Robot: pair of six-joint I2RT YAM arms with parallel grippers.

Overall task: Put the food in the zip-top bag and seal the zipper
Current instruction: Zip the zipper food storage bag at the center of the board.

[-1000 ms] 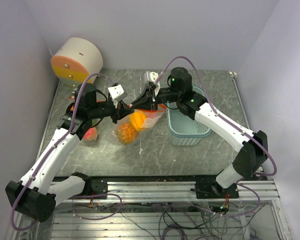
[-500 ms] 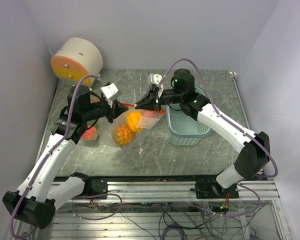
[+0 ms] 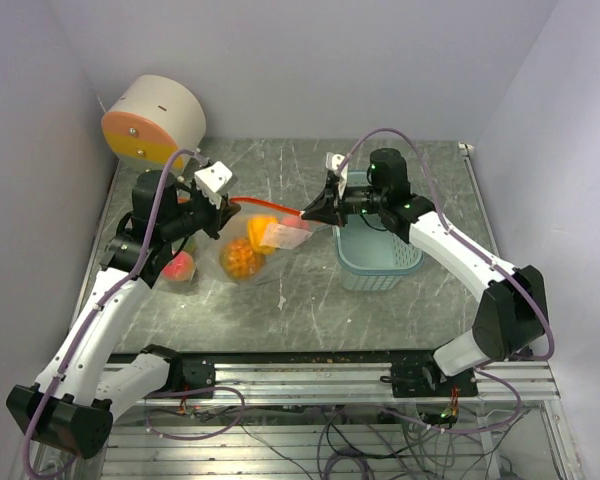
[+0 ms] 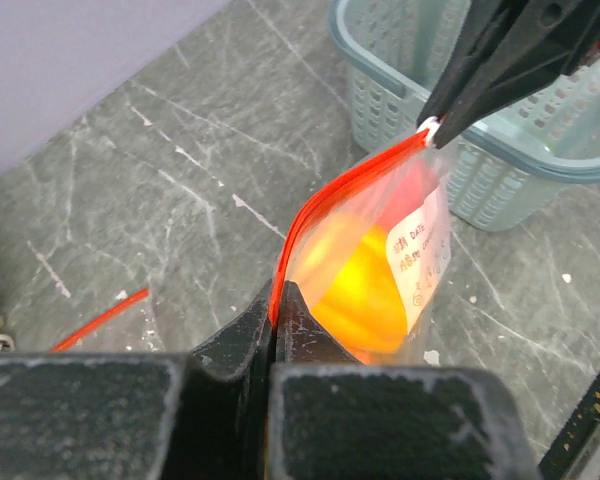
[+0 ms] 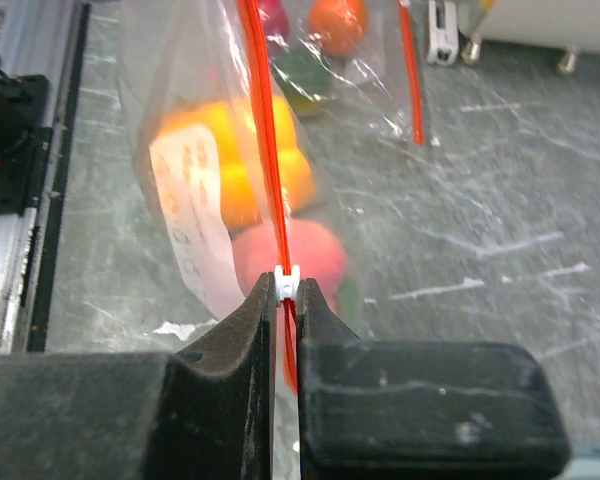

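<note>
The clear zip-top bag (image 3: 265, 245) with a red zipper hangs stretched between both grippers. Inside it are a dimpled orange (image 3: 242, 260), a yellow fruit (image 3: 263, 228) and a pink-red fruit (image 3: 296, 236). My left gripper (image 3: 230, 203) is shut on the zipper's left end (image 4: 274, 298), with the yellow fruit (image 4: 365, 290) just beyond it. My right gripper (image 3: 305, 214) is shut on the white slider (image 5: 288, 284) at the zipper's right end. The red zipper strip (image 5: 265, 130) runs straight away from it, over orange-yellow food (image 5: 230, 165) and the pink-red fruit (image 5: 305, 255).
The pale teal basket (image 3: 375, 250) stands right under my right arm. A peach-red fruit (image 3: 178, 266) lies by my left arm. A second clear bag (image 5: 365, 75) holding small food lies under my left arm. A cream and orange drum (image 3: 155, 120) sits back left.
The grippers have drawn apart. The right one slid right toward the basket with the slider, the left pulled back left, and the zipper is now taut between them.
</note>
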